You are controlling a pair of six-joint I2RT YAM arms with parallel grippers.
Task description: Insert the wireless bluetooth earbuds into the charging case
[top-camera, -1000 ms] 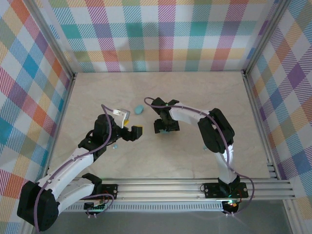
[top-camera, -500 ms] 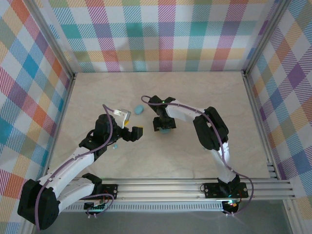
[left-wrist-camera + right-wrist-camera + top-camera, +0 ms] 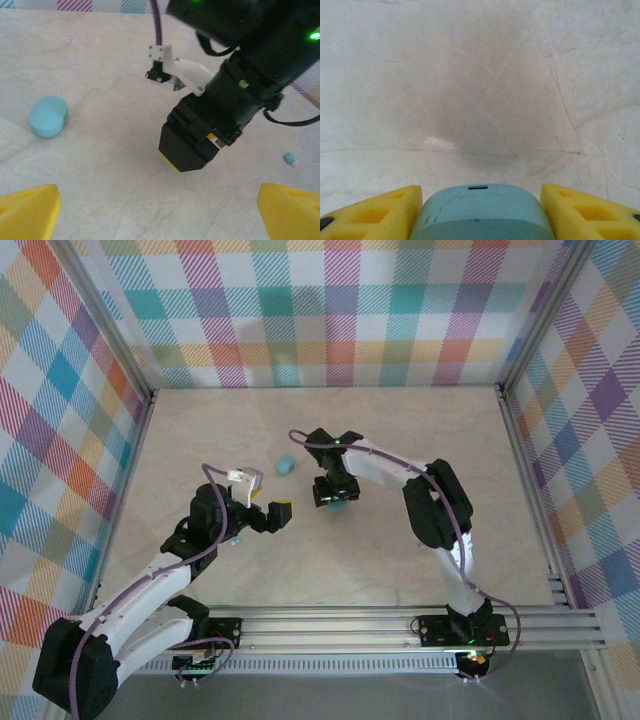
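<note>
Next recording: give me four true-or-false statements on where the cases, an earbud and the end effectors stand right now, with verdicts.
1. A case sits between the jaws of the right end effector. True.
2. The left end effector is shut. False: it stands wide open and empty.
3. The other case lies on the table, apart from both end effectors. True.
4. An earbud sits in the left end effector. False: it lies loose on the table.
</note>
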